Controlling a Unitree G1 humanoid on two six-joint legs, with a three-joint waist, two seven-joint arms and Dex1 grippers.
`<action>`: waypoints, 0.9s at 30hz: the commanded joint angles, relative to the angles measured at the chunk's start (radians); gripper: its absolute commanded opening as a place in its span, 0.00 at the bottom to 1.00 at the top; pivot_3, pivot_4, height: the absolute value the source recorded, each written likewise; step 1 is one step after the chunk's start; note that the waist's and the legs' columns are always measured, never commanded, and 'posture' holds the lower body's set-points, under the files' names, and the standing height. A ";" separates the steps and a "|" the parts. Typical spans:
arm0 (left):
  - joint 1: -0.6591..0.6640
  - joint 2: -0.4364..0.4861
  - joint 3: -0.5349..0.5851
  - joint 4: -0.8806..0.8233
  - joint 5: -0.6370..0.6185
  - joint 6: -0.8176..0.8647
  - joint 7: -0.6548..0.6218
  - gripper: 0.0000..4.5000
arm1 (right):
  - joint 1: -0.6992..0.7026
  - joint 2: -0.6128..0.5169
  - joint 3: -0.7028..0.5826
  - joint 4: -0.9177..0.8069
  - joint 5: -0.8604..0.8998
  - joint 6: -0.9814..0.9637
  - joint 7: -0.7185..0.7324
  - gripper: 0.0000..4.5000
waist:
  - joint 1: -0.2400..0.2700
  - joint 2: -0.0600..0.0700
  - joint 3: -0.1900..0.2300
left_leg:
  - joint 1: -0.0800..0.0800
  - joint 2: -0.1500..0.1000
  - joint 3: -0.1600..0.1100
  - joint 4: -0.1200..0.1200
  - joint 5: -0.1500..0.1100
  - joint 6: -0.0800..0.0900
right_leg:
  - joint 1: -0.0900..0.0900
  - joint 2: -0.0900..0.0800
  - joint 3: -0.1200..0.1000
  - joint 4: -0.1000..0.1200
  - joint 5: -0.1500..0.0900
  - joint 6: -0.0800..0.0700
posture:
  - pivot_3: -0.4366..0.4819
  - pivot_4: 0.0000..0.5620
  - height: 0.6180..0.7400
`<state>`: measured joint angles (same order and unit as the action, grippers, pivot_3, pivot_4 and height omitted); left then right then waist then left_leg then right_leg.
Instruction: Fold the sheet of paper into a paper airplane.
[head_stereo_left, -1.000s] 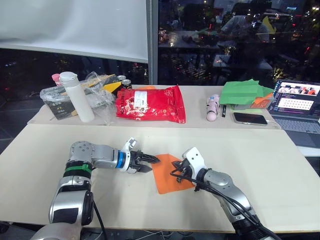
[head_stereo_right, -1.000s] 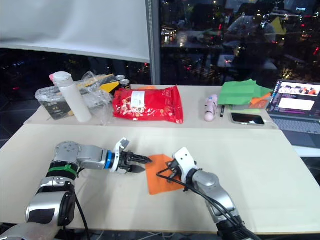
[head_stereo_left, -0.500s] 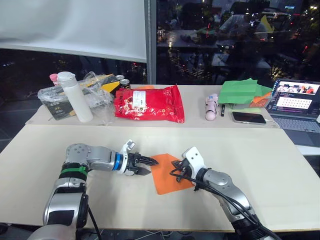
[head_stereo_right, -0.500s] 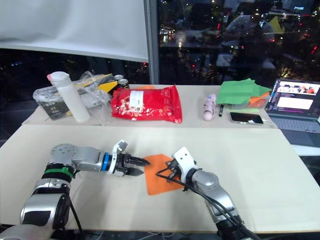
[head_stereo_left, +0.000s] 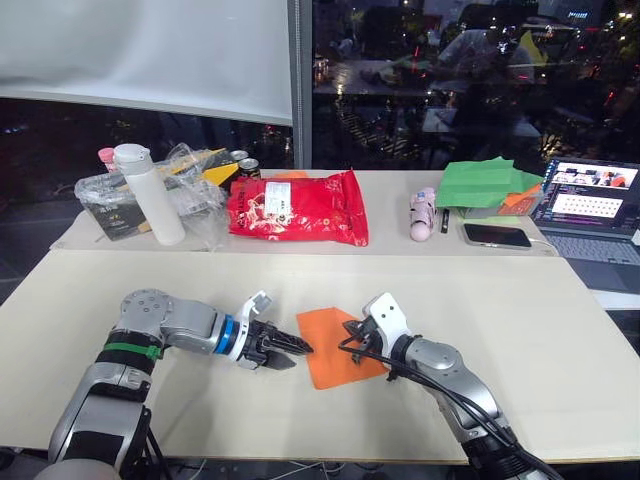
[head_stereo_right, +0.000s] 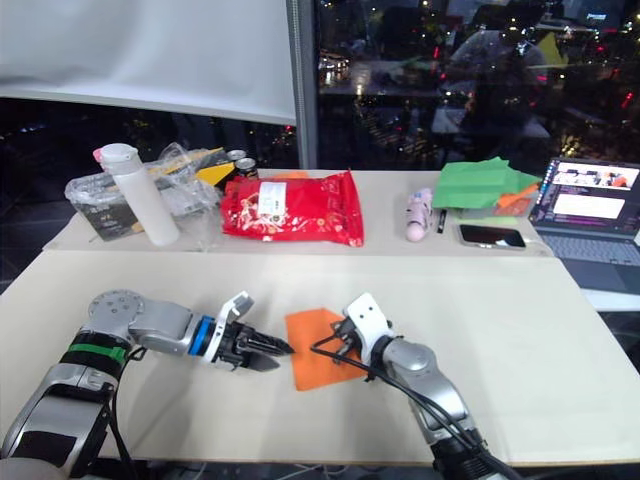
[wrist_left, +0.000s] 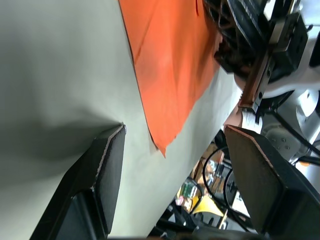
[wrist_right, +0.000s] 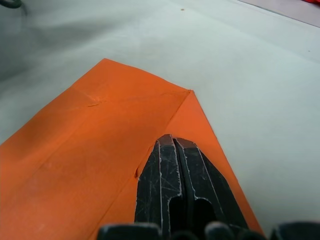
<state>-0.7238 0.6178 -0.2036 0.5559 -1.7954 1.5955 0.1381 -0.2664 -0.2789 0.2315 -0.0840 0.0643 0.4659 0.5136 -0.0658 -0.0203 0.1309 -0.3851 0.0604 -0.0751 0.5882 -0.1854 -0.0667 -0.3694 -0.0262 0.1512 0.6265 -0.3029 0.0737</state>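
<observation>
Indoor light from overhead, even and fairly bright on the table (head_stereo_left: 500, 320). Dark window (head_stereo_left: 450, 80) behind carries reflections and city lights. Laptop screen (head_stereo_left: 592, 192) glows. Soft shadows under the arms. Left wrist view: near fingers (wrist_left: 105, 170) soft, paper (wrist_left: 170, 75) slightly blurred.

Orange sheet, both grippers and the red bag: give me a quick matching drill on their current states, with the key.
1. sheet of paper
2. left gripper
3. right gripper
4. red snack bag

A. fingers shut, pressing on the paper
B. far side of the table, untouched
C. fingers open, just off the paper's edge
D. flat on the table, one corner folded

Pairs: 1-D, 2-C, 3-A, 4-B
</observation>
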 joint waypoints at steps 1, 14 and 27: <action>0.036 0.011 -0.125 -0.076 -0.058 0.019 0.019 0.74 | 0.008 0.007 0.003 -0.005 -0.003 0.009 -0.009 0.00 | 0.000 0.000 0.000 | 0.000 0.000 0.000 0.000 0.000 0.000 | 0.000 0.000 0.000 0.000 0.000 0.000 | 0.48 0.27 0.83; 0.045 -0.054 -0.179 -0.065 -0.177 -0.087 0.160 0.74 | 0.028 0.006 -0.004 -0.031 -0.003 0.021 -0.025 0.00 | 0.020 0.000 -0.001 | 0.000 -0.002 0.000 0.001 0.000 0.000 | 0.001 -0.002 0.000 -0.002 0.000 -0.001 | 0.48 0.27 0.83; 0.090 -0.130 0.027 -0.002 -0.177 -0.142 0.331 0.74 | 0.015 0.002 -0.001 -0.017 -0.002 0.020 -0.015 0.00 | 0.023 -0.002 -0.002 | 0.000 -0.013 -0.001 0.001 0.001 -0.002 | 0.002 -0.012 0.000 -0.002 0.000 0.000 | 0.48 0.27 0.83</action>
<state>-0.6559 0.4774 -0.1786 0.5140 -1.9719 1.5206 0.3812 -0.2502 -0.2739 0.2261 -0.0983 0.0612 0.4730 0.4923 -0.0431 -0.0220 0.1291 -0.3851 0.0476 -0.0765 0.5898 -0.1841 -0.0693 -0.3673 -0.0383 0.1515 0.6241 -0.3028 0.0740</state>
